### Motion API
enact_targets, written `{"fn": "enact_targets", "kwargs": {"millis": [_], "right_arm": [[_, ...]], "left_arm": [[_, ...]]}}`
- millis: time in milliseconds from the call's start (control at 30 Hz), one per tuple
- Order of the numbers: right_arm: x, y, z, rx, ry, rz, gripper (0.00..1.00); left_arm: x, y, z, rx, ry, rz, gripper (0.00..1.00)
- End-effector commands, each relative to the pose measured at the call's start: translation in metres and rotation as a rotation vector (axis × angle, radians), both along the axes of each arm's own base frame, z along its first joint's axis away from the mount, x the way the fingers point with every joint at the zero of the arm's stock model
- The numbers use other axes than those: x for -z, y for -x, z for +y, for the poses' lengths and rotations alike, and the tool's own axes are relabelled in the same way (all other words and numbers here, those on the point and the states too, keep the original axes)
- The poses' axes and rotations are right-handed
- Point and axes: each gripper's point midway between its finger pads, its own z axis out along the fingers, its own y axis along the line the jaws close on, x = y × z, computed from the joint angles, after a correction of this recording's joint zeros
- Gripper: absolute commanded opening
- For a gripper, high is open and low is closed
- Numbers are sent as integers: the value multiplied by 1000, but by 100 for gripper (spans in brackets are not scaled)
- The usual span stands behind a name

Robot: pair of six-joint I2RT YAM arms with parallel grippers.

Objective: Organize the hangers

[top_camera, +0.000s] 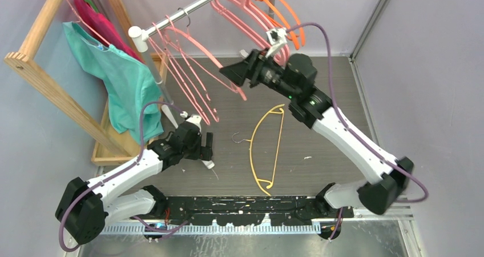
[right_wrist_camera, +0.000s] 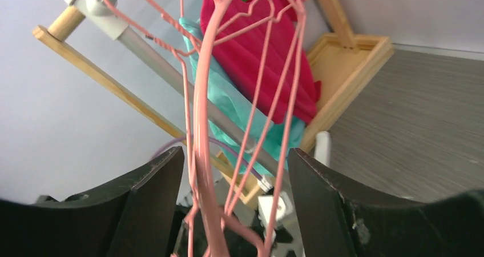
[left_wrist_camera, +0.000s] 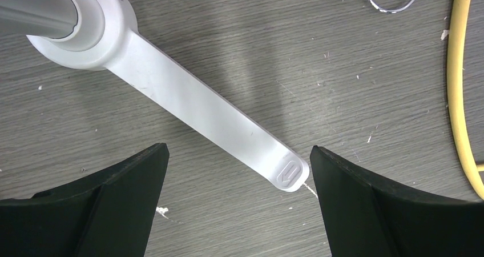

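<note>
Your left gripper [left_wrist_camera: 237, 154] stands open, low over the rack's white foot [left_wrist_camera: 200, 111]. To its right, a thin yellow hanger [left_wrist_camera: 456, 68] lies flat on the table [top_camera: 331, 137]. Your right gripper [right_wrist_camera: 236, 160] is spread wide with a thick pink hanger [right_wrist_camera: 201, 154] between its jaws, hung on the rail [top_camera: 194, 7]; orange hangers [top_camera: 297, 37] hang farther right.

Thin pink wire hangers [top_camera: 194, 77] hang low on the sloped metal rail [top_camera: 197, 5]. Thick pink plastic hangers [top_camera: 246, 11] and orange plastic hangers [top_camera: 292, 31] hang higher up. One thin yellow hanger [top_camera: 251, 154] lies flat on the grey surface [top_camera: 319, 125].
</note>
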Motion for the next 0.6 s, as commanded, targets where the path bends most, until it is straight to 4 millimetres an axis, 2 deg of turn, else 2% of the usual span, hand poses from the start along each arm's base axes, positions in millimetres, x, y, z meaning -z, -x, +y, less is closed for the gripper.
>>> {"fn": "enact_targets", "kwargs": {"millis": [0, 67, 133, 300, 467, 567], "right_arm": [[-8, 17, -48, 153, 41, -163, 74], [9, 23, -68, 218, 93, -164, 75], [17, 30, -87, 279, 136, -176, 75], [70, 36, -132, 433, 301, -113, 76], [135, 40, -153, 509, 420, 4, 75], [178, 46, -159, 517, 517, 64, 73]], "left_arm": [[-9, -9, -7, 7, 21, -42, 98], [-8, -10, -7, 6, 17, -39, 98], [-8, -10, -7, 6, 15, -38, 98], [-7, -12, -8, 2, 7, -30, 98], [-5, -15, -9, -3, 0, -23, 98], [-4, -16, -12, 0, 0, -12, 98]]}}
